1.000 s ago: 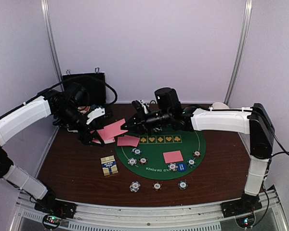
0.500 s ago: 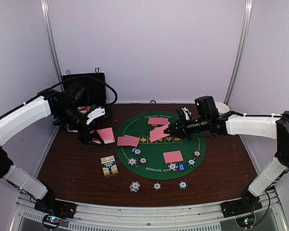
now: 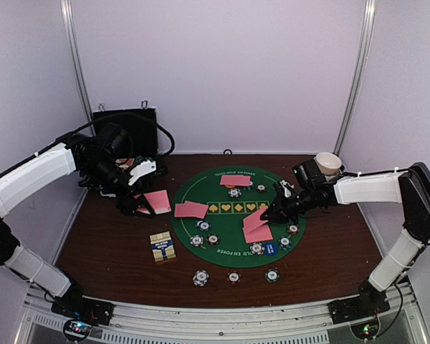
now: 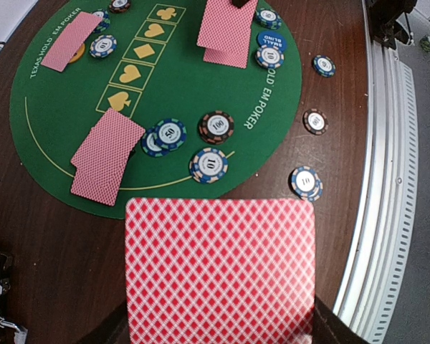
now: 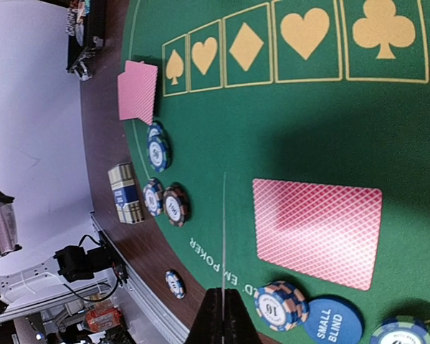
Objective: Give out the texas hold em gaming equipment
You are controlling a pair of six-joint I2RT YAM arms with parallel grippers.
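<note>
From above I see a dark wooden table (image 3: 100,244) with a round green poker mat (image 3: 229,215) in the middle. My left gripper (image 3: 137,206) hangs over the bare wood just left of the mat, clamped on a pink-backed card (image 3: 158,200). In the left wrist view this card fills the lower half, back up and level. I cannot tell whether it is one card or a thin stack.

My right gripper (image 3: 265,216) reaches over the right side of the mat, pinched shut on a tilted card (image 3: 254,219). In the right wrist view that card shows only as a thin edge. It hangs above a flat card (image 3: 260,233) lying on the mat, and I cannot tell whether the two touch.

Two overlapping cards (image 3: 190,209) lie at the mat's left edge, and a far card (image 3: 234,180) lies near its back edge.

Striped poker chips (image 3: 213,239) sit in small groups on the mat, with a blue disc (image 3: 270,249) among them near the front rim. Three loose chips (image 3: 233,276) sit on the wood in front of the mat.

A small striped card box (image 3: 162,247) rests left of the mat. A black case (image 3: 125,129) stands at the back left and a white bowl (image 3: 328,162) at the back right
</note>
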